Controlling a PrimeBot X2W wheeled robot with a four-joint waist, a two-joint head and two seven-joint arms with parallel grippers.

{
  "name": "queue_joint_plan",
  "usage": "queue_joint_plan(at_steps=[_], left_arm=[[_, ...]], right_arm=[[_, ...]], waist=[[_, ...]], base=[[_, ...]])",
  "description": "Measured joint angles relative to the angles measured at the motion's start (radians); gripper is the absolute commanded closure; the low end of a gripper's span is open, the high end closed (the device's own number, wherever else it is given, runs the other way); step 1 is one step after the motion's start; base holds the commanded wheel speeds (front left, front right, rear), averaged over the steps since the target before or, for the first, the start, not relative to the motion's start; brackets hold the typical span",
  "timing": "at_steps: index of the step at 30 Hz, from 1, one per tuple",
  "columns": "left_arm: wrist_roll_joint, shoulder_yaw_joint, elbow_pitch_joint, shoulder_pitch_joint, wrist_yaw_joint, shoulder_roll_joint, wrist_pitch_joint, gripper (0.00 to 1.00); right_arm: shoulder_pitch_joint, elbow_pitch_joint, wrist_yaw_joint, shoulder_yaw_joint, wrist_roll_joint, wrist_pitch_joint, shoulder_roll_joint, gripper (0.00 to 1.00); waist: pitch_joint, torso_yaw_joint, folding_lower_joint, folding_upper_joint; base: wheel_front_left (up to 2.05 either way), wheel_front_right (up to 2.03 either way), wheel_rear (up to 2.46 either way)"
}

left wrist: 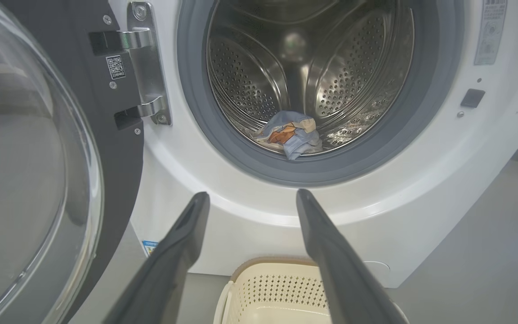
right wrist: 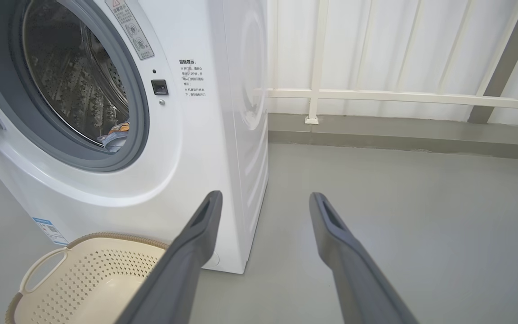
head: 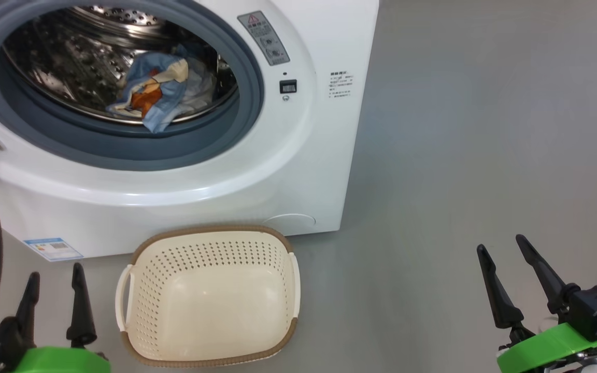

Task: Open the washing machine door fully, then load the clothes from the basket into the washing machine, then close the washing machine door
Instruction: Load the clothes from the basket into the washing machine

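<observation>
Washing machine is standing with its drum exposed, and the washing machine door is hanging wide open on its hinge at the robot's left. Judging by its glossy black rim and bulging glass, the door is probably rigid, fairly heavy and slippery to pinch, so pushing on the rim's free edge, far from the hinge, is looking wiser than gripping. The basket is sitting on the floor just before the machine, its bottom showing bare. The clothes are lying inside the drum. The left hand and right hand are hovering with fingers spread, holding nothing.
</observation>
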State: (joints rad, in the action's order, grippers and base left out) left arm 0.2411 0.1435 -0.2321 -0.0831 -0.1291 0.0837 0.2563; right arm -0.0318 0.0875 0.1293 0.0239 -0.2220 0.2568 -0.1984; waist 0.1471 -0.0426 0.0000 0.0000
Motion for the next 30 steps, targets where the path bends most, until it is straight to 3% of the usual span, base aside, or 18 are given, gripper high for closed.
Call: queue_joint_plan(at_steps=[15, 30], left_arm=[[-0.007, 0.042, 0.097, 0.161, 0.000, -0.009, 0.000, 0.00], [-0.005, 0.031, 0.125, 0.168, 0.000, -0.012, 0.000, 0.00]], right_arm=[[0.077, -0.006, 0.000, -0.035, 0.000, 0.000, 0.000, 0.00], [0.078, -0.011, 0.000, -0.037, 0.000, 0.000, 0.007, 0.00]], waist=[[-0.070, 0.018, 0.0000, 0.0000], [-0.066, 0.007, 0.0000, 0.0000]], base=[[0.00, 0.00, 0.00], [0.00, 0.00, 0.00]])
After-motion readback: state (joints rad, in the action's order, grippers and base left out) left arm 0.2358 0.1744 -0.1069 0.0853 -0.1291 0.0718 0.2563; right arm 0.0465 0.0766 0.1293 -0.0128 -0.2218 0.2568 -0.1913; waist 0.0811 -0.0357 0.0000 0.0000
